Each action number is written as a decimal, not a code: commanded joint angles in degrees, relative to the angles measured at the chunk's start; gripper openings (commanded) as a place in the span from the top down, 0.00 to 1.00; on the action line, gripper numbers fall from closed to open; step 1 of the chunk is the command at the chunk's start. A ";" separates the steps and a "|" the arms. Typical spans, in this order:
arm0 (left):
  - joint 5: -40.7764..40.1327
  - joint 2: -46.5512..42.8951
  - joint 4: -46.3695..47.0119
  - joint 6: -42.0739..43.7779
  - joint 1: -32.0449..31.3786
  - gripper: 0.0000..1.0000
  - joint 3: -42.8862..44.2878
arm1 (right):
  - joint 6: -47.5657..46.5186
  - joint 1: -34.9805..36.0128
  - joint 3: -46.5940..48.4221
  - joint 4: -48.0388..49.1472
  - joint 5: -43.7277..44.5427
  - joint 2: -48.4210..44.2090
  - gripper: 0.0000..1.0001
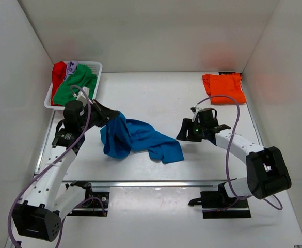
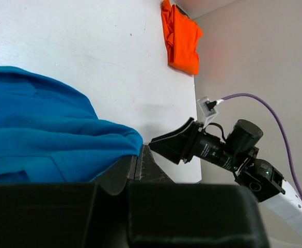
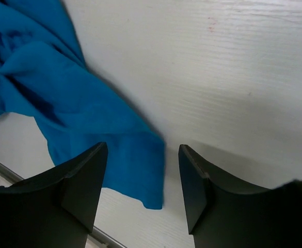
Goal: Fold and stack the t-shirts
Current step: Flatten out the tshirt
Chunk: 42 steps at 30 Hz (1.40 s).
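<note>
The blue t-shirt [image 1: 140, 138] lies crumpled at frame centre. It looks limp and light, and the left gripper [image 1: 108, 114] pinches its upper-left edge. The right gripper [image 1: 185, 132] is partly open and empty beside the lower-right hem — probably the best hold.

The place is a robotics lab test cell. A white table [image 1: 156, 98] is boxed in on three sides by plain white walls [image 1: 140, 31]. Two jointed machines, the left arm [image 1: 50, 178] and the right arm [image 1: 238, 146], are bolted through black base plates [image 1: 225, 199] at the near edge, beside a metal rail [image 1: 156, 183]. Purple cables [image 1: 219, 96] are looped along both arms. A blue shirt [image 1: 140, 137], an orange shirt [image 1: 223, 87] and a white basket [image 1: 96, 66] are laid out on the bare top.
</note>
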 commanded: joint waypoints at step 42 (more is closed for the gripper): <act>0.00 12.07 -0.01 7.83 6.15 1.00 45.71 | -22.05 -3.33 26.61 -4.06 27.40 -28.05 1.00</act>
